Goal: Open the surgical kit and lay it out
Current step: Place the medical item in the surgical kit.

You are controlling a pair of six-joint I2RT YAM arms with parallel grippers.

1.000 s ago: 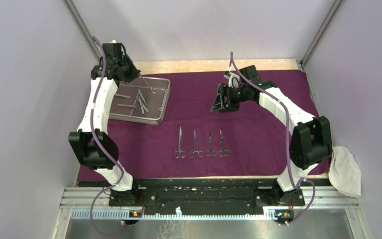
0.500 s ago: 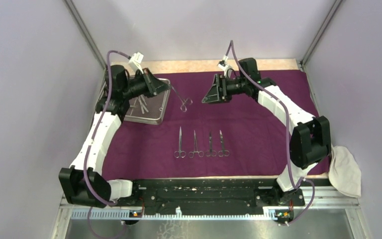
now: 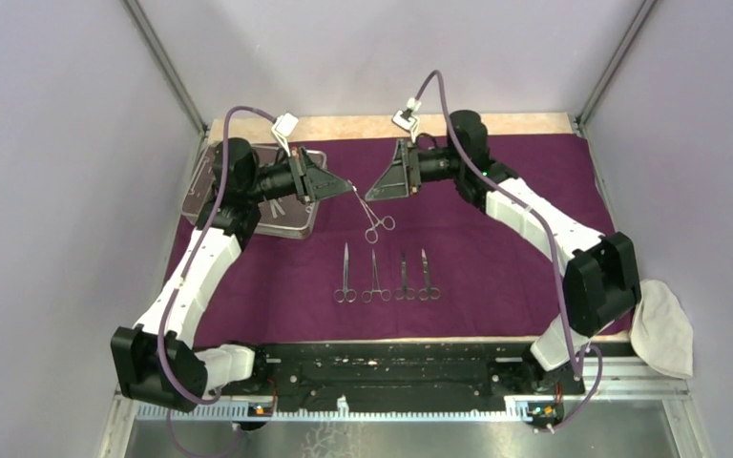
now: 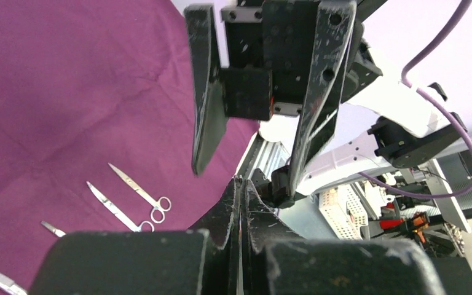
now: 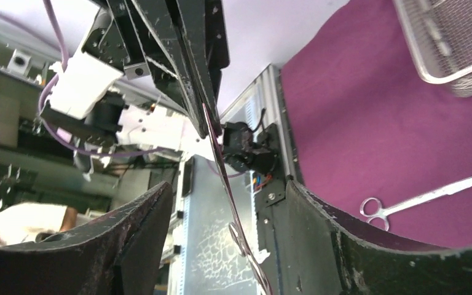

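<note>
The surgical kit is lying spread across the table, its purple wrap covering most of the surface from the arms' bases back toward the far wall. At the near right edge a crumpled white cloth is sitting just off the wrap, beside the right arm's base. A little farther in, near the middle, four ringed instruments are lying side by side in a row on the wrap, apart from one another, with ring handles toward the near side and tips pointing far. Beyond that row a fifth instrument is hanging in the air above the wrap, its rings at the lower, nearer end. The left gripper is pinching its tip end, jaws closed tight on the thin steel. The right gripper is facing it from the right with jaws standing wide apart. In the right wrist view its two fingers are flanking the instrument's shaft, which is running between them without touching either. Farthest back, at the far left, the wire-mesh tray is resting on the wrap, partly hidden behind the left arm in the overhead view, with a few slim steel pieces showing inside it, too small to count
</note>
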